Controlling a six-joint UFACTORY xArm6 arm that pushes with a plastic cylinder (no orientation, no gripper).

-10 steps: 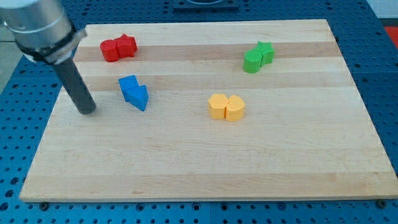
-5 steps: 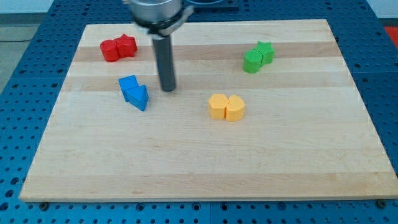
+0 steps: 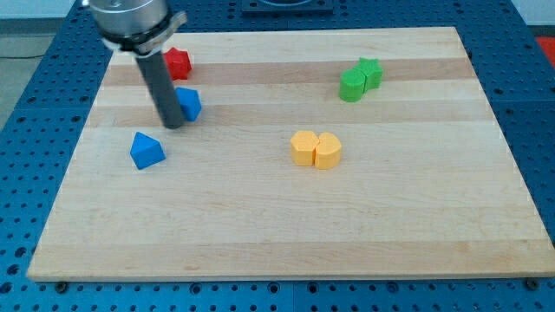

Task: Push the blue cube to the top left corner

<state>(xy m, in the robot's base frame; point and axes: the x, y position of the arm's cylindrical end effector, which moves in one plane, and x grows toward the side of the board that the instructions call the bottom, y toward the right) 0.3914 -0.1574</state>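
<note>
The blue cube (image 3: 189,103) sits on the wooden board (image 3: 286,217) in its upper left part, partly hidden by the rod. My tip (image 3: 172,124) is right against the cube's lower left side. A blue triangular block (image 3: 146,151) lies apart from the cube, lower and further to the view's left. The rod slants up to the view's top left.
A red block (image 3: 178,62) shows just above the cube; the rod hides the space to its left. Two green blocks (image 3: 359,80) stand together at the upper right. Two yellow blocks (image 3: 316,149) stand together near the board's middle.
The rod swung from the left to the right of the blue pair, then back left. The blue pair is split: the cube moved up, the triangular block slid down-left.
</note>
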